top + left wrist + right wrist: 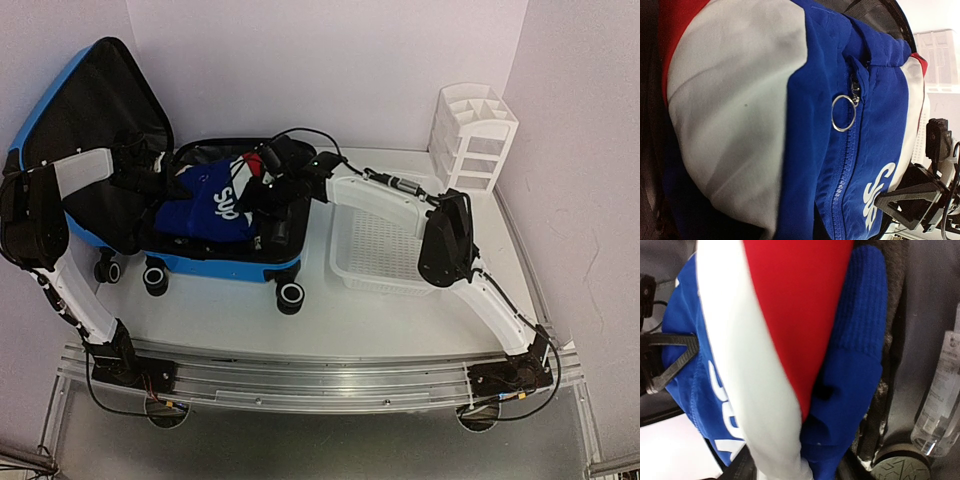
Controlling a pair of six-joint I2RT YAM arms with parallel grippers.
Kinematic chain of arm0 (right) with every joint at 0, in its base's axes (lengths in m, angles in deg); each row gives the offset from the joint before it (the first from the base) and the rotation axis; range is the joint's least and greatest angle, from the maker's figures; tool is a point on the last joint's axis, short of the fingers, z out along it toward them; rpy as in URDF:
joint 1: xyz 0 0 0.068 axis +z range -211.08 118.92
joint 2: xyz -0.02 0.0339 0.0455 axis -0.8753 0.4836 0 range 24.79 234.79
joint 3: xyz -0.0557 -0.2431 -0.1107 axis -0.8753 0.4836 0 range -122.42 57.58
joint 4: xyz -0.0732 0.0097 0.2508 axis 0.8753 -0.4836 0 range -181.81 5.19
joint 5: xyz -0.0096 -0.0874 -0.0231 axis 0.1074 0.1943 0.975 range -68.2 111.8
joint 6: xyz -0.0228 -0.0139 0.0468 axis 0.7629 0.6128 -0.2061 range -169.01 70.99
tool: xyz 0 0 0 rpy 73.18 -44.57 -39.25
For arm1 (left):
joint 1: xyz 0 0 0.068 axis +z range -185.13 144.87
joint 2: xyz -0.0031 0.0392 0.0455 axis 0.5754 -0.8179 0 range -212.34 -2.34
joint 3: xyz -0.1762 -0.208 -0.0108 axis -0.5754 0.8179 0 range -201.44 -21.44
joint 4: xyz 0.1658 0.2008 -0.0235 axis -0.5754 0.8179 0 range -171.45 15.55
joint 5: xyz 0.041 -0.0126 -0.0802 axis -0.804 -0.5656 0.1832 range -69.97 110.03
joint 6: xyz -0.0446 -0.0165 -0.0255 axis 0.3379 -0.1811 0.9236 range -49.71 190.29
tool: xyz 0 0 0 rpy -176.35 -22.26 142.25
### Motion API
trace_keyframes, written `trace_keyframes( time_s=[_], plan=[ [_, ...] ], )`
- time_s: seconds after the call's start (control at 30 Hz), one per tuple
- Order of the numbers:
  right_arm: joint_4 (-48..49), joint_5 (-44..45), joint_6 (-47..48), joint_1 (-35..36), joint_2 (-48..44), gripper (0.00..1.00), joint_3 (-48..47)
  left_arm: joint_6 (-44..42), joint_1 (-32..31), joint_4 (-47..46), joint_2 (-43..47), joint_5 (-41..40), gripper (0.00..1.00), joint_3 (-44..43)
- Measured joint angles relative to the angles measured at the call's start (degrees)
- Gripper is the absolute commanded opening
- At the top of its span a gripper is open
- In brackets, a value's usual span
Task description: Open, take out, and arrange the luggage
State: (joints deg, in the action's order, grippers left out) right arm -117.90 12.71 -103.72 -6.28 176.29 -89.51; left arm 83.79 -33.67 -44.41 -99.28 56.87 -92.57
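The blue luggage lies open on the table with its black-lined lid standing up at the left. A blue, white and red jacket is bunched up inside it. My left gripper is at the jacket's left edge, shut on the cloth. The jacket fills most of the left wrist view and hides the fingers. My right gripper presses into the jacket's right side. The jacket covers its jaws in the right wrist view, so how wide they stand is hidden.
A white perforated basket sits right of the luggage, under my right arm. A white compartmented organizer stands at the back right. Inside the luggage lie a clear bottle and dark grey cloth.
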Motion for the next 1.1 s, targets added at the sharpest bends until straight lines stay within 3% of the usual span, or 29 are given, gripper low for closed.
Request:
trace_keyframes(
  time_s=[0.37,1.1],
  plan=[
    [2.12,1.15,1.31,-0.07,0.0,0.28,1.42,-0.01,-0.01,0.01,-0.01,-0.11,0.0,-0.11],
    [2.13,12.4,11.53,3.86,-0.48,0.34,0.26,-0.11,0.0,0.51,-0.63,-0.63,0.0,-0.98]
  ],
)
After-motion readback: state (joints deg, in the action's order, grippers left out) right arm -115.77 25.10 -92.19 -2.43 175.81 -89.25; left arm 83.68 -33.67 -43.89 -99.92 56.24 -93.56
